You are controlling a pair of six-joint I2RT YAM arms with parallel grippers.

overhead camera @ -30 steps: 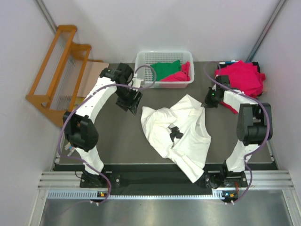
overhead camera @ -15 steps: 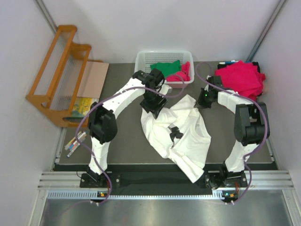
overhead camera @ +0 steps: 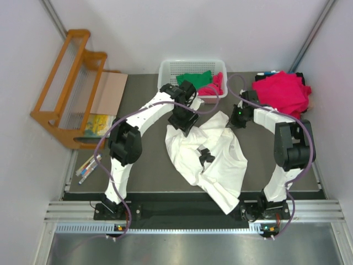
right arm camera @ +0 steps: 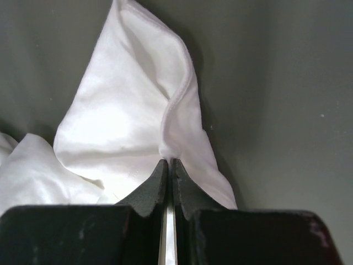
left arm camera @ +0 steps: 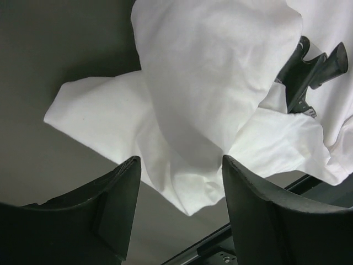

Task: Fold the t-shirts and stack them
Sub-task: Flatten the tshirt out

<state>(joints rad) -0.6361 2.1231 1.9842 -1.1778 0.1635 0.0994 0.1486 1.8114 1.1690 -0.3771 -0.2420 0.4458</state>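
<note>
At the upper left of the top view you have the orange wooden slatted rack [overhead camera: 66,83], with a flat brown cardboard sheet [overhead camera: 108,91] beside it. Your left gripper [overhead camera: 185,122] [left arm camera: 182,171] hangs over the upper-left corner of the large white t-shirt [overhead camera: 218,165] [left arm camera: 215,83] [right arm camera: 124,118]. The shirt is soft matte cloth, rumpled into rounded folds, with a small black chest print [overhead camera: 205,156] near its middle. The gripper's fingers stand apart, closed on nothing. A second ago that arm was further left, off the cloth; it has swung across.

The shirt lies mid-frame on the dark grey table [overhead camera: 143,176]. Its long axis slants from upper centre down to the lower right, reaching the near edge, and its outline has barely changed.

Above it sits the white plastic lattice basket [overhead camera: 193,66], holding a green t-shirt [overhead camera: 194,81] and a crimson-pink t-shirt [overhead camera: 213,88]. Your right gripper [overhead camera: 234,118] [right arm camera: 170,163] is pinched tight on a stitched hem at the shirt's upper-right corner, as before but shifted slightly left. A crimson-pink pile [overhead camera: 281,91] fills the upper right.
</note>
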